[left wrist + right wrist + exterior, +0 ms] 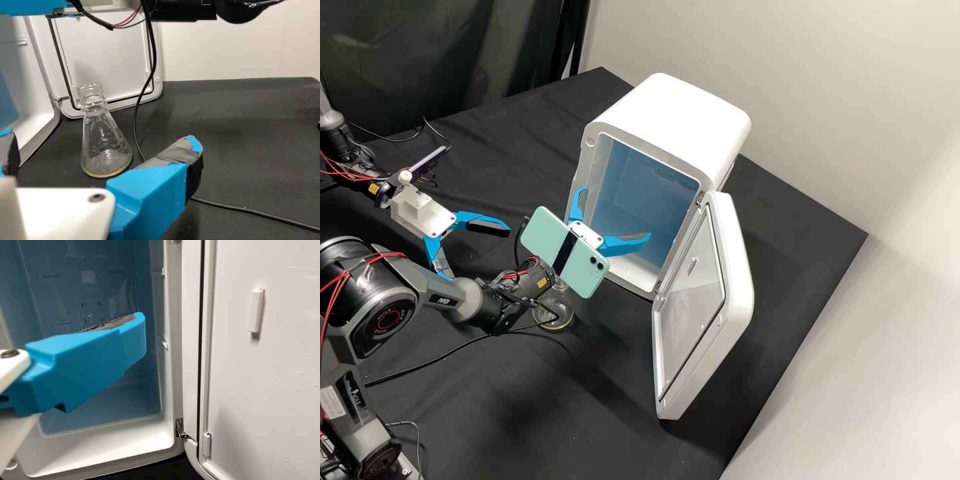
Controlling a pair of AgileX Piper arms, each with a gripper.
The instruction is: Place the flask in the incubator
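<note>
Glass flask (553,310), empty, upright on desk (787,220), just left of door (720,300) of open incubator (680,113). Likely light, stiff, slick, breakable; best held at neck below the lip. Spread wide and empty: left fingers (483,225) farther left of it, right fingers (623,241) at incubator mouth.

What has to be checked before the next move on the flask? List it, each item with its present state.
1. Incubator door swung open: ok.
2. Flask upright on the bench, outside the incubator: ok.
3. Left gripper open for a grasp: ok; it is apart from the flask.
4. Flask held by a gripper: not ok.
5. Incubator mouth free: not ok; the open right gripper sits at it.
6. Black cable clear of the flask: cannot tell; it hangs close beside it.
</note>
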